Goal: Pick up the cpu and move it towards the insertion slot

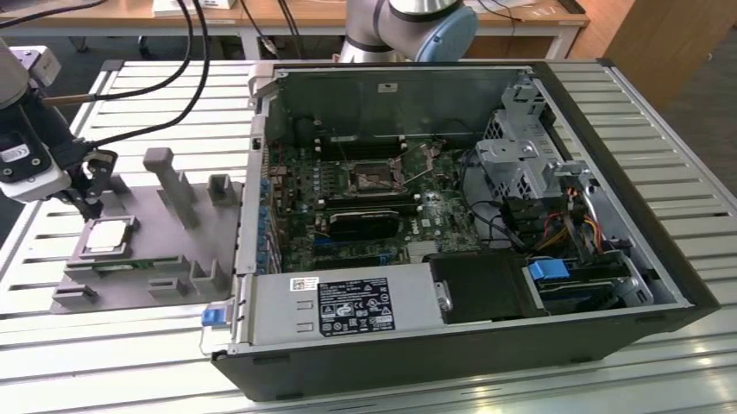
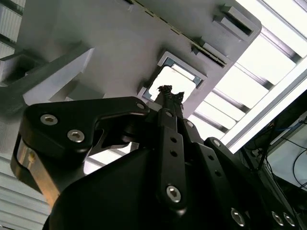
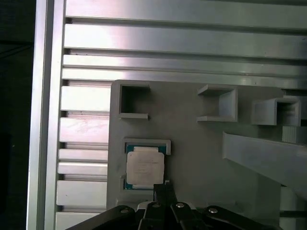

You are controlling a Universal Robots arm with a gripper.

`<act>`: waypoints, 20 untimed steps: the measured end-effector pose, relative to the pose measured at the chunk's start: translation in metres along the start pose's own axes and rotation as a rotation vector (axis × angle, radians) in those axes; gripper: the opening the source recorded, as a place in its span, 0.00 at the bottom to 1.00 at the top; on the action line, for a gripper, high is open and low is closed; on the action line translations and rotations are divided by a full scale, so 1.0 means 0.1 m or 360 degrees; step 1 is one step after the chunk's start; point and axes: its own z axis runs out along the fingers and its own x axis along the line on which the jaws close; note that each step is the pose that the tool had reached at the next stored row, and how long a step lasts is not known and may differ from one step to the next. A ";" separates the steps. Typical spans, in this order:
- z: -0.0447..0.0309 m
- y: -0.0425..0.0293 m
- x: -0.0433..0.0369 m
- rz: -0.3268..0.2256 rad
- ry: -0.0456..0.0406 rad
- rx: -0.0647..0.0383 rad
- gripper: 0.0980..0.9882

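In the exterior view, the gripper (image 1: pixel 89 205) hangs at the far left over the slatted table (image 1: pixel 138 95). Its fingers (image 2: pixel 165 112) are drawn together, tips meeting, with nothing between them. The tips point down at the far edge of the cpu (image 1: pixel 106 235). Whether they touch it cannot be told.

The cpu lies flat in a shallow square pocket near the left edge of a grey plate (image 1: pixel 219 237). In the first wrist view, the gripper (image 3: pixel 164 189) tips sit right at one corner of the cpu (image 3: pixel 145 166), and the pocket's rim frames the chip closely. In the second wrist view, the cpu (image 2: pixel 175 81) shows bright just past the gripper (image 2: pixel 169 93) tips.

To the exterior view's right of the cpu, upright posts (image 1: pixel 173 185) rise from the plate, with bare plate between them. Bare slats lie on the plate's left and far sides. Black cables (image 1: pixel 173 86) loop above the table behind the gripper.

Further right stands the open case (image 1: pixel 645 172), its near wall rising just beside the plate's right edge. The slot (image 1: pixel 371 177) sits well inside on the board, well apart from the cpu, with the wall between them. A grey power supply (image 1: pixel 345 306) lies along the case's near side.
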 end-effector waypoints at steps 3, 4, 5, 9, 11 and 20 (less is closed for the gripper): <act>0.056 -0.001 0.018 0.0000 -0.0005 0.0000 0.00; 0.073 -0.001 0.024 0.0000 -0.0007 0.0000 0.00; 0.090 -0.002 0.029 0.0000 -0.0008 0.0000 0.00; 0.157 -0.003 0.054 0.0000 -0.0014 0.0000 0.00; 0.190 -0.003 0.066 0.0000 -0.0017 0.0000 0.00; 0.324 -0.006 0.115 -0.0001 -0.0026 0.0001 0.00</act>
